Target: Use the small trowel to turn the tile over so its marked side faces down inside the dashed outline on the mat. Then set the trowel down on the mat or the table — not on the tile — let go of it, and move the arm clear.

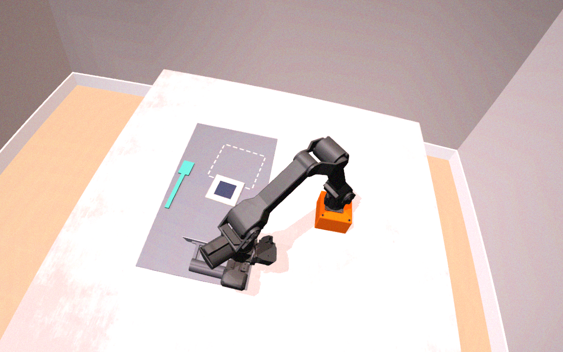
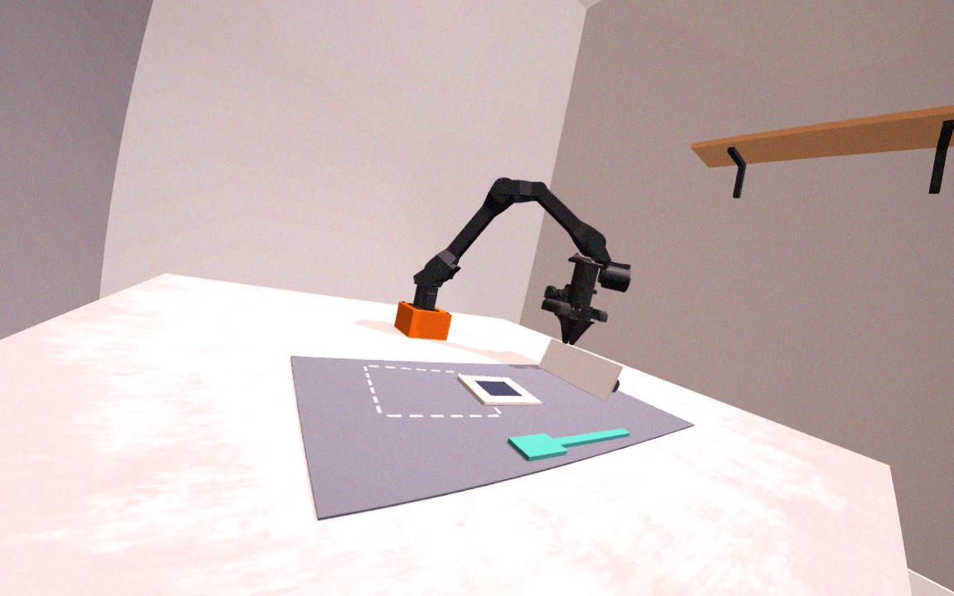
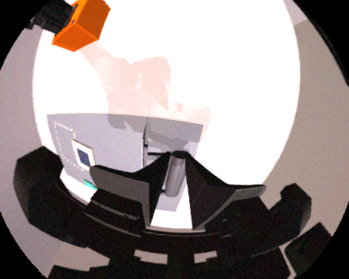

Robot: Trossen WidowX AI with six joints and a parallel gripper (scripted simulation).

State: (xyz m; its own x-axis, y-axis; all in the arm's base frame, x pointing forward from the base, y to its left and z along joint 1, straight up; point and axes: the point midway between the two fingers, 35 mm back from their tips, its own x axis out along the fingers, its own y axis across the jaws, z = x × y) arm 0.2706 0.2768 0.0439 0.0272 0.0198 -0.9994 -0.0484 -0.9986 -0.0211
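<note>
The white tile (image 1: 225, 189) (image 2: 498, 388) (image 3: 84, 155) lies flat on the grey mat (image 1: 167, 245) (image 2: 347, 467) (image 3: 108, 147), its dark square facing up. It covers part of one side of the dashed outline (image 2: 393, 415), mostly outside it. The trowel (image 1: 205, 267) (image 2: 580, 368) (image 3: 175, 176) rests on the mat, its flat plate tilted up on edge and its round grey bar handle behind. My gripper (image 2: 568, 343) (image 3: 177, 156) points down above the trowel, fingers slightly apart and empty. In the wrist view the handle shows beyond the gap. In the top view the arm hides the fingertips.
A teal spatula-shaped tool (image 1: 185, 167) (image 2: 537, 446) (image 3: 90, 184) lies flat near the mat's long edge, beyond the tile. The orange arm base (image 1: 334, 221) (image 2: 422, 323) (image 3: 81, 29) stands on the white table (image 1: 362, 284) (image 2: 169, 444). A wooden shelf (image 2: 836, 136) is on the wall.
</note>
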